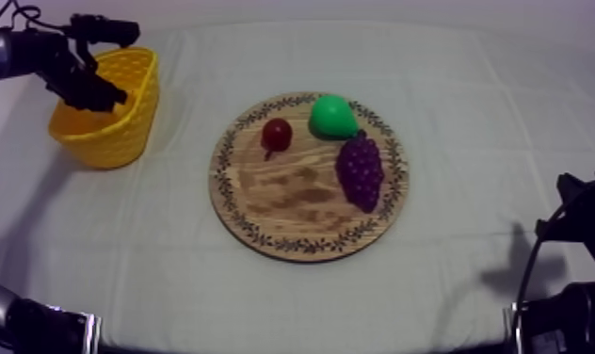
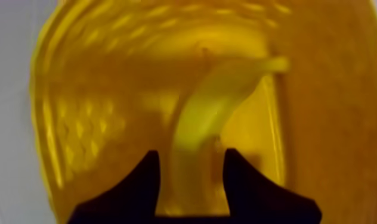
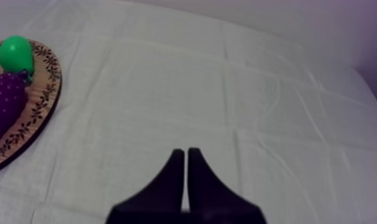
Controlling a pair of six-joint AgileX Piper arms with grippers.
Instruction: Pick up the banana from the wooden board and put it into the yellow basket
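Inside the yellow basket [image 1: 122, 132], at about ten o'clock from the round wooden board [image 1: 292, 198], the left gripper [image 2: 192, 159] is dipped below the rim. Its two black fingers are open around the near end of the banana [image 2: 215, 107]. The fruit curves away from the claw towards the basket's far wall, its tip close to the woven floor.

By my reading, the pick and the carry are done: the banana is off the board and within the basket's walls. It has been let go and lies in the basket on its own; what is left is to lift the arm clear.

The top view gives the layout. The board carries a small red fruit [image 1: 276, 135] at eleven o'clock, a green pear [image 1: 332, 116] at one o'clock and a bunch of grapes [image 1: 361, 169] at three o'clock, with bare wood across the middle and the six o'clock side. From above, the left arm and the basket's wall cover the interior. The left wrist view supplies what that angle hides: the banana itself and the open fingers around it.

The right wrist view adds the idle side. The right gripper [image 3: 185, 154] has its fingers together as a narrow wedge over bare cloth [image 3: 226, 89], well apart from the board's three o'clock edge, where the pear and the grapes sit.
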